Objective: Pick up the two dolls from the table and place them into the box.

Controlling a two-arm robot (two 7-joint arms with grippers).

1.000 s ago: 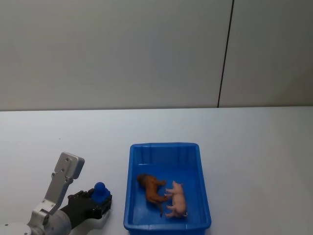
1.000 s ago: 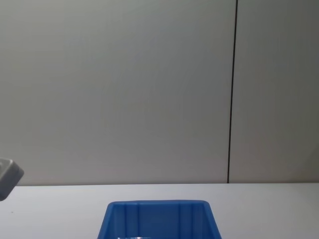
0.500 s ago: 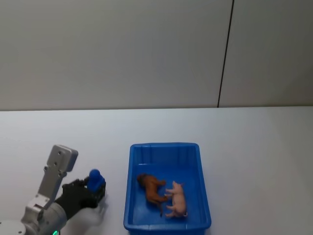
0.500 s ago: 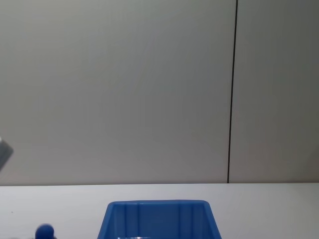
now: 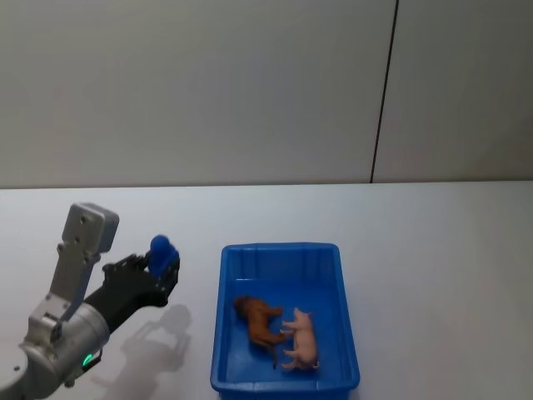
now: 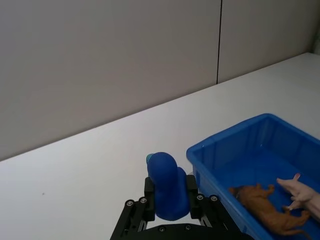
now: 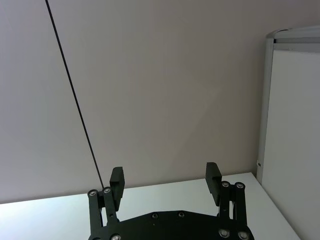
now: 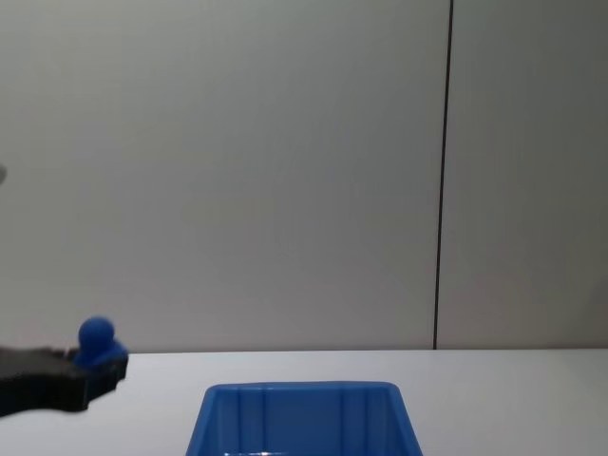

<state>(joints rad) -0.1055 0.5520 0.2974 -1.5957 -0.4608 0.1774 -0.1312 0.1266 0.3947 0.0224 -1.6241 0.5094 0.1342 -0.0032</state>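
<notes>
2 dolls both inside box (image 5: 344, 333), on its floor, near end. Brown doll (image 5: 260, 321) on L, pale pink doll (image 5: 301, 339) just beside it on R, legs touching or nearly so. Box sits on table (image 5: 433, 250).

L gripper (image 5: 158, 260) raised above table, L of box, apart from it; black fingertips (image 6: 167, 186) closed on a blue toy held between.

R gripper (image 7: 165, 182) off to the side, fingers spread wide, empty.
</notes>
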